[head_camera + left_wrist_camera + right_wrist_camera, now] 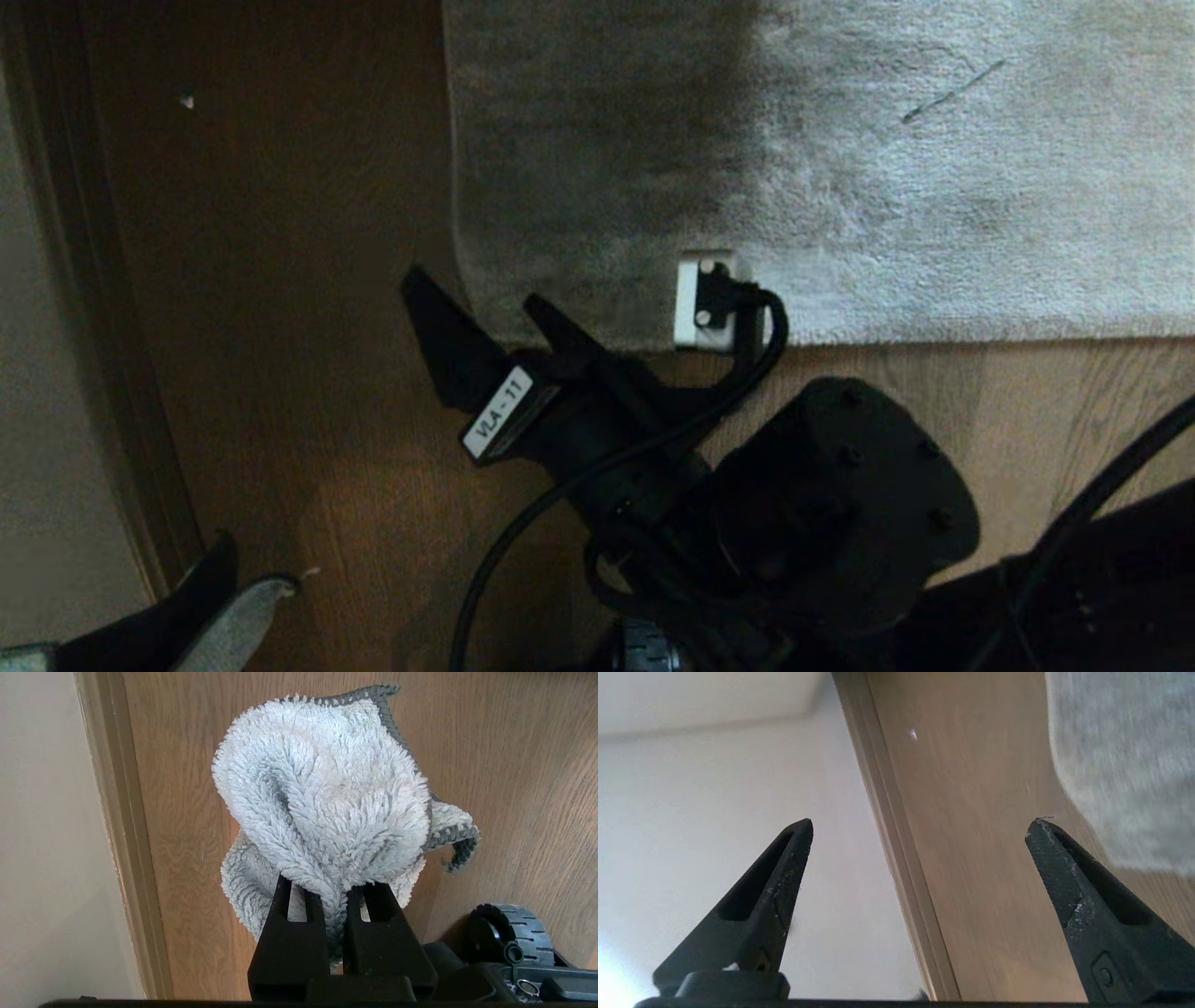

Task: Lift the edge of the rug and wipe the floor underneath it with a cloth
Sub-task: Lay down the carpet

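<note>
The light grey rug (840, 168) lies flat on the brown wood floor (280, 373). Its straight rug edge (934, 336) runs along the near side to a rounded corner (471, 299). My right gripper (476, 294) hovers open at that corner, one finger over the floor and one over the rug, with nothing between them. In the right wrist view the right gripper (923, 823) stands wide over bare floor (980, 858), with the rug (1125, 765) beside one finger. My left gripper (327, 891) is shut on the fluffy pale cloth (327, 793), low at the left (215, 607).
A pale wall (47, 373) with a wooden skirting board (112, 355) borders the floor on the left. A small white speck (187, 101) lies on the floor. My base wheel (518, 933) sits beside the left gripper. A black cable (523, 523) loops off the right wrist.
</note>
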Robot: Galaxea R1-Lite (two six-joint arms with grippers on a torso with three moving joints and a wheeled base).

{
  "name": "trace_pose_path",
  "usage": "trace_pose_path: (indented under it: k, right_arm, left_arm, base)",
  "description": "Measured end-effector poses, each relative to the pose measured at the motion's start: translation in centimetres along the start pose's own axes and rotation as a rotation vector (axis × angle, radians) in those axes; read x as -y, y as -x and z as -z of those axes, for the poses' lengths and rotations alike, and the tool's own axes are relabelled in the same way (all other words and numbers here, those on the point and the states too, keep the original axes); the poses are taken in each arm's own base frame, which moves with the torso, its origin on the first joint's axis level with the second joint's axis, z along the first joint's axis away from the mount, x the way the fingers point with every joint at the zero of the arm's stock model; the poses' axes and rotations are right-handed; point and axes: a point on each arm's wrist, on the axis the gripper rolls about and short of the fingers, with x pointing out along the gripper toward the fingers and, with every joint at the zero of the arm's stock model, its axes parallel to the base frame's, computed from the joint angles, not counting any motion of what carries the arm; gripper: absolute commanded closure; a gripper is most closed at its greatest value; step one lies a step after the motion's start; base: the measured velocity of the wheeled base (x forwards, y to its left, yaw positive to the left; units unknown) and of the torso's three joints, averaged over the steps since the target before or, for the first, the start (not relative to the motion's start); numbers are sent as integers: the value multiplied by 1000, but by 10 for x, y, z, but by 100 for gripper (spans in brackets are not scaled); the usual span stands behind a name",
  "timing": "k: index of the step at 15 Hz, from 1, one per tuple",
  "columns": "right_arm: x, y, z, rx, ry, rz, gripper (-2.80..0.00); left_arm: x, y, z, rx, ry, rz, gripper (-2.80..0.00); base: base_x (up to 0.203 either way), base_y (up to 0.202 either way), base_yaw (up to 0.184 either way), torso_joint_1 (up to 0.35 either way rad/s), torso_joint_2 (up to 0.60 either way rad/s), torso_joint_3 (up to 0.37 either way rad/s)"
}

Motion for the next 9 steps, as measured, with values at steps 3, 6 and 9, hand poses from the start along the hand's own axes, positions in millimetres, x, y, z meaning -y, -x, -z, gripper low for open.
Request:
trace_pose_path:
  k: [3,6,9]
  right_arm:
    - [5,7,7,-35,16,23,-280]
    - [12,15,12,-59,33,70,0]
    - [20,19,12,-61,45,119,0]
  left_arm:
    - [0,0,0,0,0,0,0]
    - [0,0,0,0,0,0,0]
    - [0,0,0,0,1,0,0]
  base:
    - [0,0,0,0,0,0]
    - [0,0,0,0,0,0]
    - [0,0,0,0,0,0]
